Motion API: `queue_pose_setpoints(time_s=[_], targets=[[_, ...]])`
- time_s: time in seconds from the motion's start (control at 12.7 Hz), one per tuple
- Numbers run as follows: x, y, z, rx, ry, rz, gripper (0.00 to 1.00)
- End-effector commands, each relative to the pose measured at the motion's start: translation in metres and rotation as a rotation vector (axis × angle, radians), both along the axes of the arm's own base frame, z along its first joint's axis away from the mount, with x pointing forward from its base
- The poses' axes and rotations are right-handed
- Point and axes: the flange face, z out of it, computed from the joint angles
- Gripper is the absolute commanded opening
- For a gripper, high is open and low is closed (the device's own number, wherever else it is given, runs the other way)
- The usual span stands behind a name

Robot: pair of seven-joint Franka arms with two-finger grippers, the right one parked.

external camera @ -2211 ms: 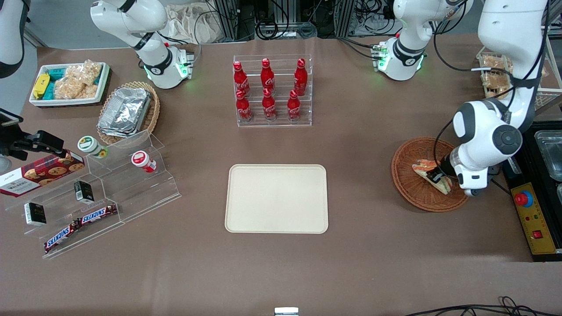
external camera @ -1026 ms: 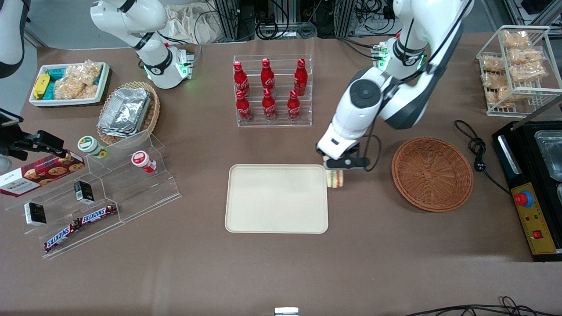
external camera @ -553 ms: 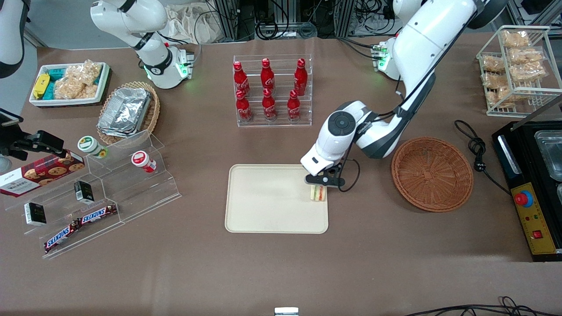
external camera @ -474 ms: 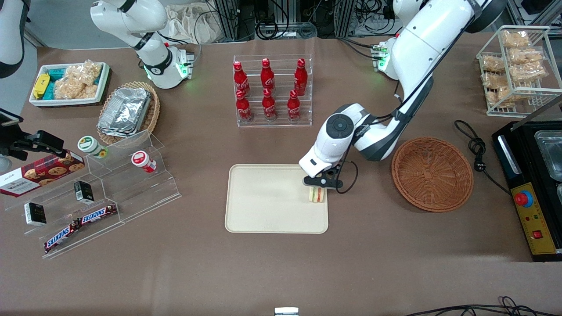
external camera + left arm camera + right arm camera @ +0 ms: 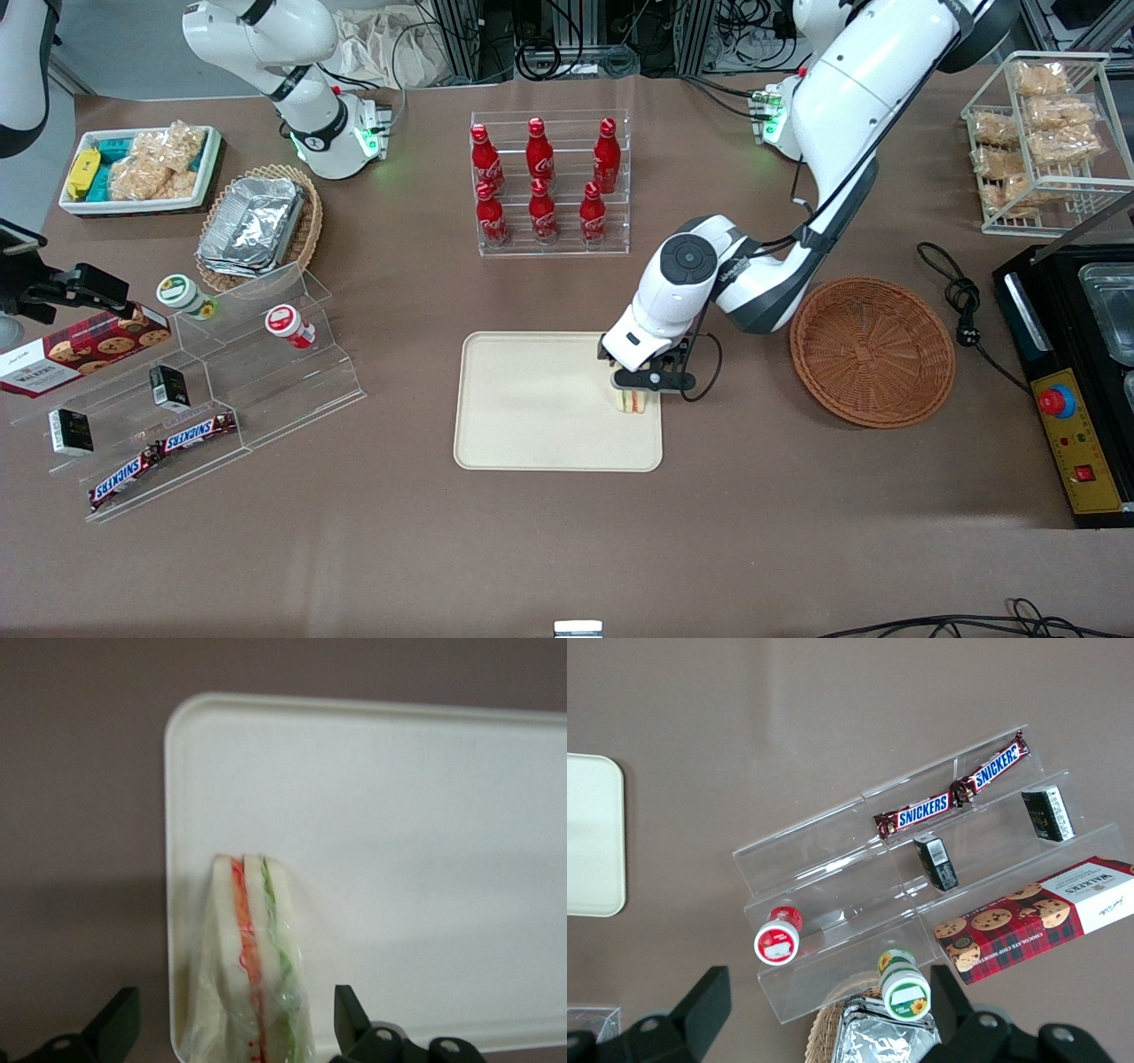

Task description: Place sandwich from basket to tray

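Jaws spread wide apart, with the sandwich (image 5: 252, 966) standing on its edge between them and touching neither finger in the left wrist view. It rests on the cream tray (image 5: 425, 859), close to the tray's rim at the working arm's end. From the front, the gripper (image 5: 640, 383) sits low over that same end of the tray (image 5: 532, 408), the sandwich (image 5: 631, 401) showing just beneath it. Well apart, toward the working arm's end of the tabletop (image 5: 567, 549), lies the round brown wicker basket (image 5: 873, 352).
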Motion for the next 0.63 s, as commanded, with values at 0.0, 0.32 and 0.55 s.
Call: queue_pose_setpoints(time_s=[0.0, 0.32, 0.55], targets=[[0.008, 0.027, 0.065, 0.054, -0.066, 0.078, 0.99], [0.013, 0.073, 0.144, 0.057, -0.043, 0.171, 0.99], [0.017, 0.110, 0.200, 0.057, 0.010, 0.175, 0.99]])
